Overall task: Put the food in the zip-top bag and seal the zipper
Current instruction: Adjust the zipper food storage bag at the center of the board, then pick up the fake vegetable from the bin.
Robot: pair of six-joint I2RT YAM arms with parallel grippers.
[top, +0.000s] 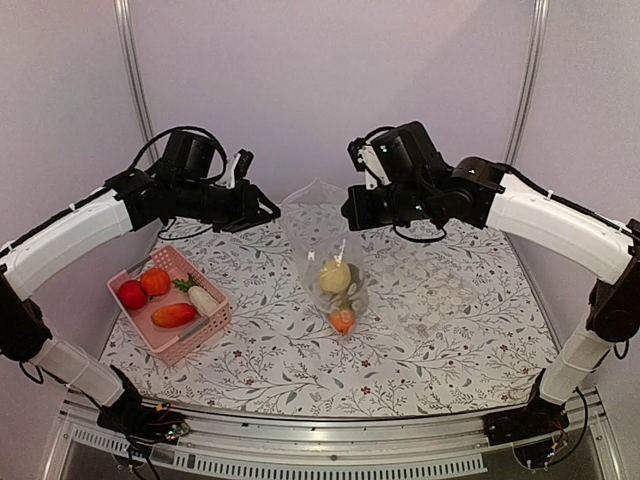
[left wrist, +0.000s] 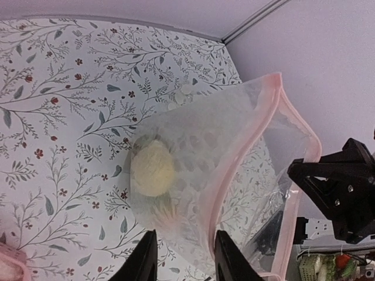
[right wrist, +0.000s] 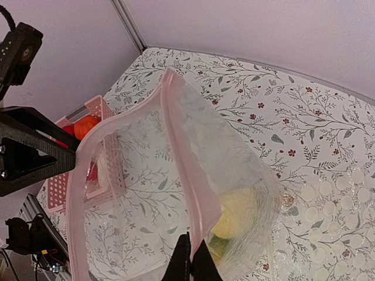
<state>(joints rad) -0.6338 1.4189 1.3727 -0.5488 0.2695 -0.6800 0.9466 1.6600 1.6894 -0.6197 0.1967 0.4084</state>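
Observation:
The zip-top bag hangs open between my grippers over the table's middle. Inside lie a yellow fruit, a green piece and an orange one. My right gripper is shut on the pinkish zipper rim and holds the bag up. My left gripper is open, with the bag's wall and the zipper rim between its jaws. A red tomato, an orange fruit, a white radish and a red-orange piece lie in the pink basket.
The pink basket stands at the table's left and shows through the bag in the right wrist view. The floral tablecloth covers the table. Purple walls and metal frame posts close in the back.

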